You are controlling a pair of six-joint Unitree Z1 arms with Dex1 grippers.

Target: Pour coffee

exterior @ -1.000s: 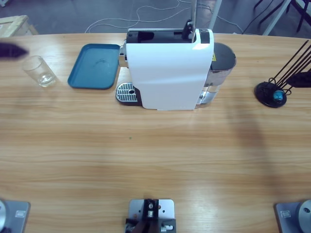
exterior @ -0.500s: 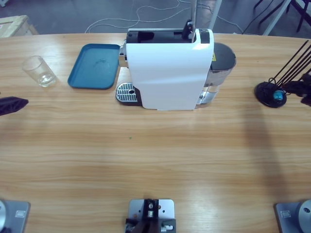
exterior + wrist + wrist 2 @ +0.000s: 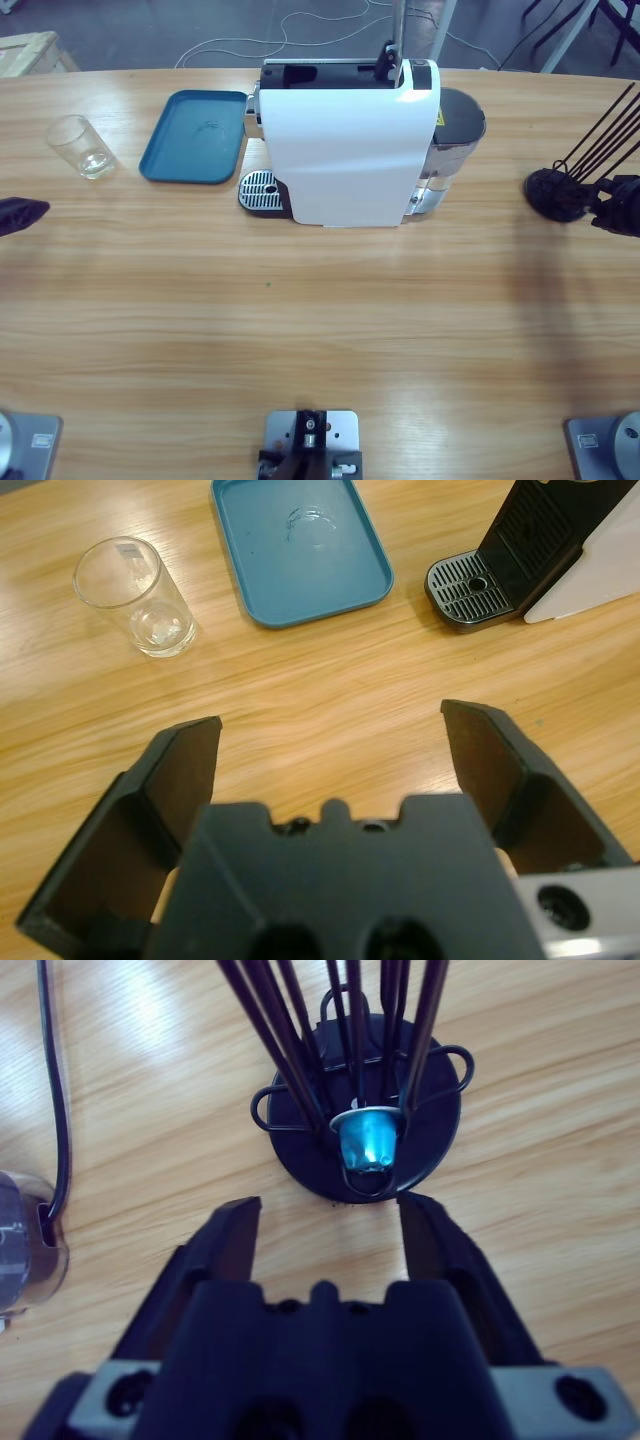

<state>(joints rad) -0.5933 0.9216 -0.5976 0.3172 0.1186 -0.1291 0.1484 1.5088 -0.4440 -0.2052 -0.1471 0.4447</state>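
Observation:
No coffee shows in any view. The clear glass tumbler [image 3: 82,147] [image 3: 135,597] stands upright at the table's far left and looks empty. The white coffee machine [image 3: 345,150] sits at the back middle, its drip grate [image 3: 260,190] [image 3: 470,585] bare. My left gripper [image 3: 25,213] [image 3: 330,745] is open and empty, hovering nearer than the tumbler. My right gripper [image 3: 600,205] [image 3: 328,1225] is open, its jaws just short of a blue capsule [image 3: 368,1140] that sits in the black wire capsule holder [image 3: 550,195] [image 3: 365,1110].
A blue tray [image 3: 195,137] [image 3: 300,545] lies empty between the tumbler and the machine. The machine's dark water tank [image 3: 455,135] is on its right side, with a black cable [image 3: 50,1080] beside it. Bare wooden tabletop [image 3: 320,320] fills the near half.
My left gripper has moved from beside the tumbler toward the near side. My right gripper has moved toward the near side by the capsule holder, covering the capsule in the high view.

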